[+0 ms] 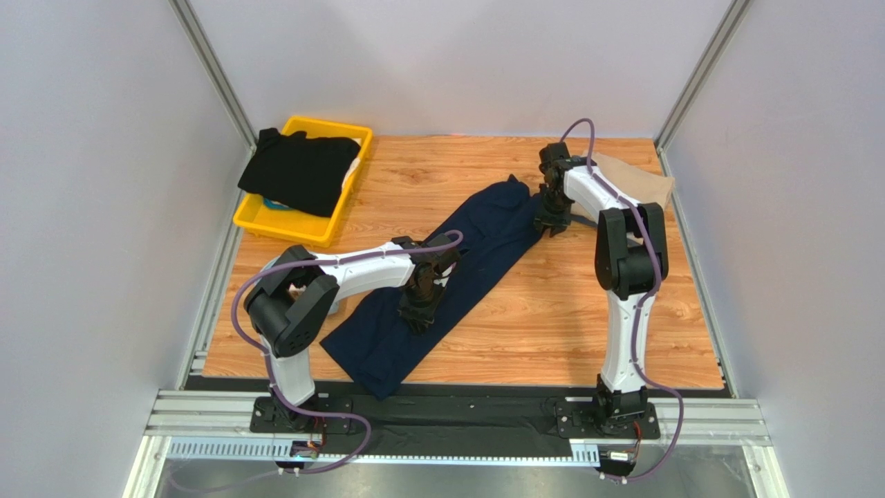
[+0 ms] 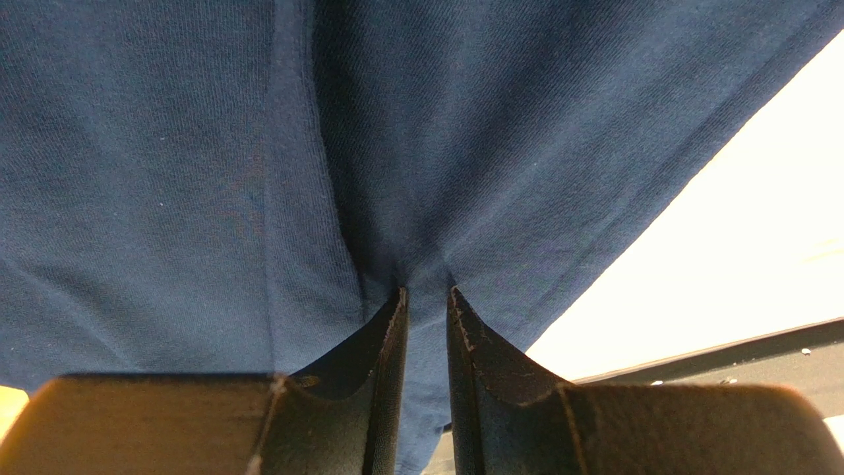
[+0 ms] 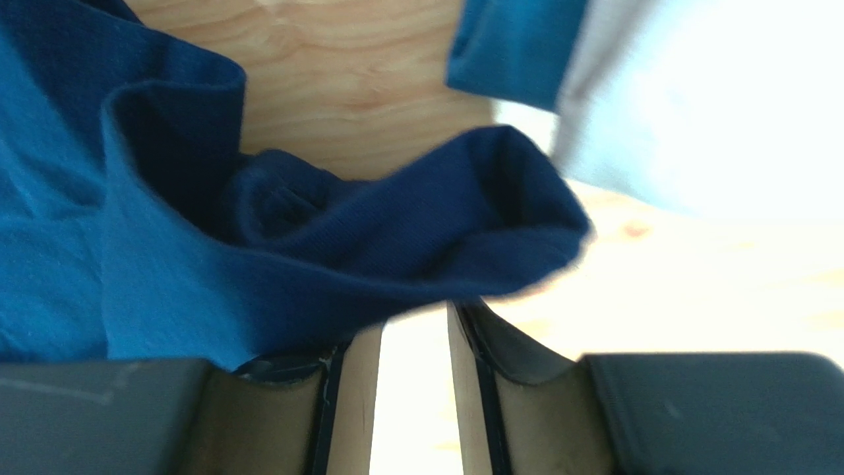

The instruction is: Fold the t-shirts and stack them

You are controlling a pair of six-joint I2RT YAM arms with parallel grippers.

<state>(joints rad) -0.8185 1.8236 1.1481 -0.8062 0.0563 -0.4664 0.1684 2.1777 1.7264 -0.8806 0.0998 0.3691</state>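
A dark navy t-shirt (image 1: 499, 233) lies in a long diagonal strip across the wooden table. My left gripper (image 1: 419, 309) presses down on its middle. In the left wrist view that gripper (image 2: 426, 292) is slightly open over the navy cloth (image 2: 149, 148). My right gripper (image 1: 551, 223) is at the shirt's far right end. In the right wrist view a bunched navy fold (image 3: 297, 257) lies across the tips of that gripper (image 3: 411, 317), and its jaws stand apart with bright table showing between them. A tan t-shirt (image 1: 636, 176) lies at the back right. A black t-shirt (image 1: 301, 171) is draped over the bin.
The yellow bin (image 1: 272, 220) stands at the back left corner, against the left wall's rail. The right arm (image 1: 623, 249) rises between the navy shirt and the tan one. Bare wood (image 1: 582, 322) shows to the right of the navy shirt.
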